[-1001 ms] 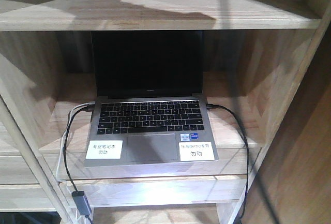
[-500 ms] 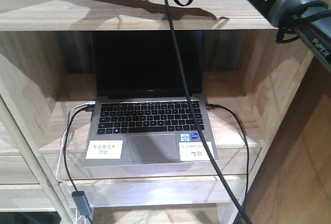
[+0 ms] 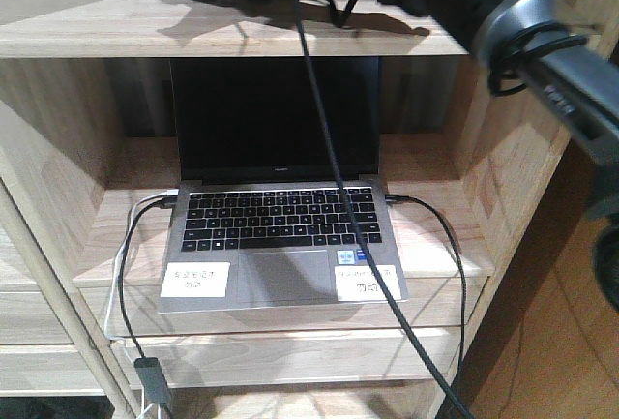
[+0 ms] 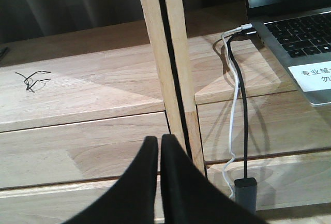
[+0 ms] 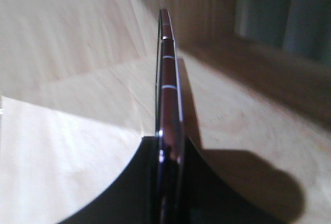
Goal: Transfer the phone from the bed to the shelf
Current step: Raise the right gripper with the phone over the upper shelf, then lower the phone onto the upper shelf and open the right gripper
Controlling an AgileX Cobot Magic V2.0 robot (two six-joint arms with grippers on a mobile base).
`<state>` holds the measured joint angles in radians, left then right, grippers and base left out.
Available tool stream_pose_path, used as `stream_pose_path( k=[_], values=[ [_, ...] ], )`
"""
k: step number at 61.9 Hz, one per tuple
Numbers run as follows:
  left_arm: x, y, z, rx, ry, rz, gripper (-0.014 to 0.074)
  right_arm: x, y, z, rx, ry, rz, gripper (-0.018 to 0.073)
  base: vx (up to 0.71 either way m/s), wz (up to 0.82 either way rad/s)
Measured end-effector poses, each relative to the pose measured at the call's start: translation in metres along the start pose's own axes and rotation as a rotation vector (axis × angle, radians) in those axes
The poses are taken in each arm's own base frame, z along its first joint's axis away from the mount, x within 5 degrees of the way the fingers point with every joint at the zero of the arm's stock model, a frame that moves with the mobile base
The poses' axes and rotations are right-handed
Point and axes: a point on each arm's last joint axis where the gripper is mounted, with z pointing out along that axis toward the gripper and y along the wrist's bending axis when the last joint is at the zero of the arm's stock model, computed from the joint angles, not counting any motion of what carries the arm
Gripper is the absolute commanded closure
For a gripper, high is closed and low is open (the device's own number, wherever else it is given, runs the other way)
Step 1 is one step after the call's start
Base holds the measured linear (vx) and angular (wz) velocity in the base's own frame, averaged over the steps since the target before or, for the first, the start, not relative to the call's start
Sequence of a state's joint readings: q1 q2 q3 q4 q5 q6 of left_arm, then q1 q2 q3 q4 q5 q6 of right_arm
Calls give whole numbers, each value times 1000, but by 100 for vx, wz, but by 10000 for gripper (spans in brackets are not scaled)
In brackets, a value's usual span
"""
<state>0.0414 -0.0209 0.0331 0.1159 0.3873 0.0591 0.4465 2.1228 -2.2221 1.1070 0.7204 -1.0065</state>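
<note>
The phone (image 5: 168,74) stands edge-on in the right wrist view, its pinkish rim towards the camera. My right gripper (image 5: 169,144) is shut on its lower end, just above a pale plank of the shelf (image 5: 77,105). In the front view my right arm (image 3: 522,27) reaches from the right across the shelf's top plank (image 3: 242,40); the phone shows there as a dark shape at the gripper's left end. My left gripper (image 4: 159,139) is shut and empty, low in front of a shelf upright (image 4: 173,69). The bed is out of view.
An open grey laptop (image 3: 280,245) fills the middle tier, with cables plugged in on both sides. A black cable (image 3: 329,167) hangs from my right arm in front of it. A dark adapter (image 4: 244,193) dangles below the laptop's plank.
My right arm has come in from the right and reached further left over the top plank, its cable swinging along. The laptop has not moved.
</note>
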Motion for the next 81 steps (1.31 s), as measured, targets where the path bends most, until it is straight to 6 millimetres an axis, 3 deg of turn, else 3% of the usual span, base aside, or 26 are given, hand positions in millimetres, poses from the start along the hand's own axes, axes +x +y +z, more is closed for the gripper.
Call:
stream_pose_path(
  k=[9, 19, 42, 67, 74, 81],
  values=[
    [0, 0, 0, 0, 0, 0, 595, 0, -2, 1, 16, -11, 5, 513, 0, 0],
    [0, 0, 0, 0, 0, 0, 595, -1, -5, 1, 47, -29, 4, 382, 0, 0],
    [0, 0, 0, 0, 0, 0, 595, -9, -15, -1, 160, -108, 13, -170, 0, 0],
    [0, 0, 0, 0, 0, 0, 595, -13, -16, -3, 186, -125, 9, -86, 0, 0],
    [0, 0, 0, 0, 0, 0, 595, -21, -13, -10, 200, -121, -7, -6, 0, 0],
    [0, 0, 0, 0, 0, 0, 595, -32, -6, -22, 213, -110, 3, 152, 0, 0]
  ],
)
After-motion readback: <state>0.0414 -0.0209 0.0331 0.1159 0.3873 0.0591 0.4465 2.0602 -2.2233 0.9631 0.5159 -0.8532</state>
